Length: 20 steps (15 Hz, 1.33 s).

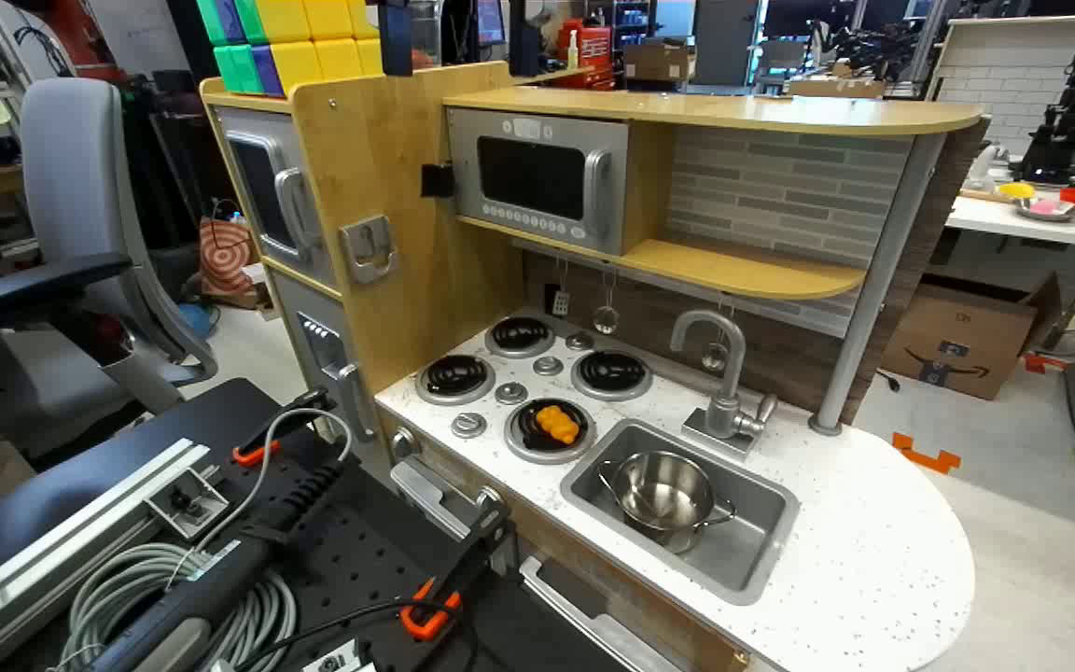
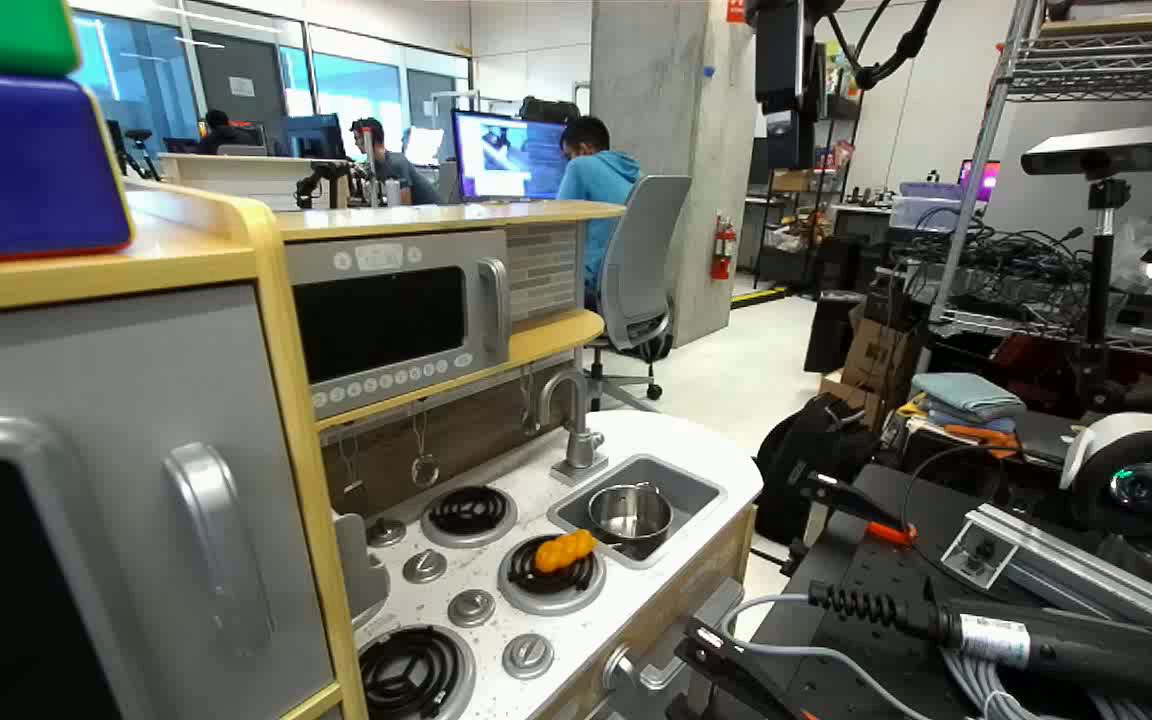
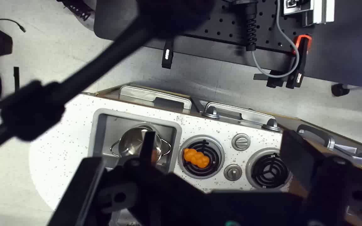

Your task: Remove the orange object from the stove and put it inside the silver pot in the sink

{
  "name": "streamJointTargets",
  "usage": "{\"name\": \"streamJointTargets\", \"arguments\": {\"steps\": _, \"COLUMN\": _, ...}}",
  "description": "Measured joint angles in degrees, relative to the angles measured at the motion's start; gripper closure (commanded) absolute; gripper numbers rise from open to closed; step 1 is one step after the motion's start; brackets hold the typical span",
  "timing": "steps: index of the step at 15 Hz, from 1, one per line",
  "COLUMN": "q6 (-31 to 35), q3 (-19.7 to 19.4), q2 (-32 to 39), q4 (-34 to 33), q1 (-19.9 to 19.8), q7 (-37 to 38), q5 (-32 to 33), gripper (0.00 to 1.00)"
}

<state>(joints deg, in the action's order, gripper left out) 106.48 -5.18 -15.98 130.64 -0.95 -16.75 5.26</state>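
Well, silver pot [image 1: 661,495] inside the sink [image 1: 748,539], orange object [image 1: 557,425] on the adjacent stove burner [image 1: 529,429], pincer [image 1: 461,63] agape.

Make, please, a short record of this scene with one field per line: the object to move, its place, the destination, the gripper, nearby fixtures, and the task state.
Object to move: lumpy orange object
Place: on the stove burner nearest the sink
Destination: silver pot, two handles, no lid, standing in the sink
Gripper: open, holding nothing visible
Nearby fixtures: faucet beside the sink; microwave above counter level
Task state: orange object not yet in the pot
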Motion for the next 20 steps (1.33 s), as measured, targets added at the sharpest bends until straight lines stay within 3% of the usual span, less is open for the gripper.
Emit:
{"name": "streamJointTargets", "arguments": {"steps": 9, "q6": 2.0, "q3": 0.1, "q2": 1.1, "q4": 0.9, "q1": 0.0, "q7": 1.5, "q5": 0.0, "gripper": 0.00}}
{"name": "streamJointTargets", "arguments": {"steps": 17, "q6": 37.2, "q3": 0.2, "q2": 12.1, "q4": 14.4, "q1": -0.2, "q7": 3.7, "q5": -3.3, "gripper": 0.00}}
{"name": "streamJointTargets", "arguments": {"steps": 20, "q6": 49.1, "q3": 1.1, "q2": 18.1, "q4": 16.4, "q1": -0.1, "q7": 4.8, "q5": -5.0, "gripper": 0.00}}
